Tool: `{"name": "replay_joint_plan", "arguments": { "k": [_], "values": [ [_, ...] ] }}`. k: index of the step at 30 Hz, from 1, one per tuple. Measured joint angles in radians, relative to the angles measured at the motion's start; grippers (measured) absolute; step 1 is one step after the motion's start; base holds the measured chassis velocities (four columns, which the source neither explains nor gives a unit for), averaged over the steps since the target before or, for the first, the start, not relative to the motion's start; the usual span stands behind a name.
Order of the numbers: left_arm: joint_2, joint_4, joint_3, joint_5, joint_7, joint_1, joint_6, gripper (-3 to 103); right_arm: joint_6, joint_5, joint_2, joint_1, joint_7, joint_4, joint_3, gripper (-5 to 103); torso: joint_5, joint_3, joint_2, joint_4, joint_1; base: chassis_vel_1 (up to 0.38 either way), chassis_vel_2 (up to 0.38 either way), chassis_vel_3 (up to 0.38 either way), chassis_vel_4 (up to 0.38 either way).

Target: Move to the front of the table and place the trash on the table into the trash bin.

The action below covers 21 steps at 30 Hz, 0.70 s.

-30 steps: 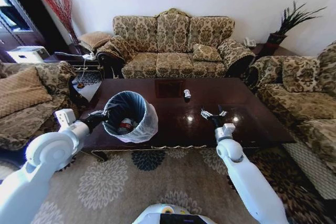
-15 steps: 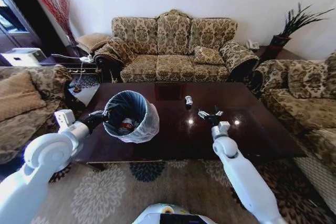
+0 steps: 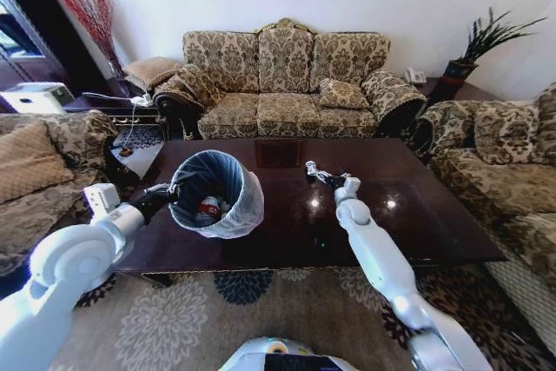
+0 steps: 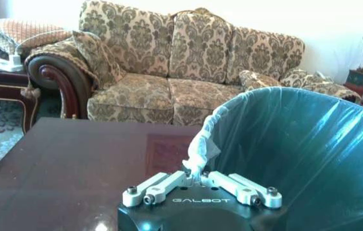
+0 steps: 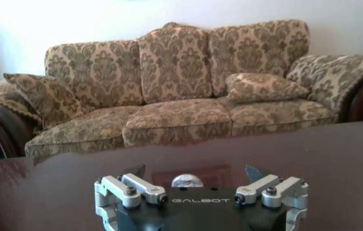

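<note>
The right tool (image 3: 311, 168) is stretched out over the dark counter (image 3: 417, 215), and its fingers are spread wide with the small can (image 5: 188, 181) sitting just ahead of them, so the tool has to move further forward before it closes to grab it. The can is on the far side of the counter, near the sofa (image 3: 287, 76), and the right arm is much nearer to it than the left arm. The left tool (image 3: 162, 195) is pinched shut on the rim of the trash bin (image 3: 239, 215), holding the trash bin up over the counter's left side.
</note>
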Motion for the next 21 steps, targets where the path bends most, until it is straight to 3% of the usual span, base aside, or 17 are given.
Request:
{"name": "replay_joint_plan", "arguments": {
  "k": [9,21],
  "values": [
    [0.0,-0.008,-0.016,-0.002,0.004,0.022,-0.001,0,0.135,-0.102,0.144,0.133,-0.052,-0.309,0.019,100,-0.0002,0.0,0.0,0.0004,-0.001,0.0,0.0,0.0,0.0],
    [-0.003,-0.006,-0.002,-0.003,0.008,0.014,-0.001,0,0.214,-0.126,0.191,0.274,-0.085,-0.578,0.045,100,0.0001,0.0,0.0,-0.0002,0.0,0.0,0.0,0.0,0.0]
  ]
}}
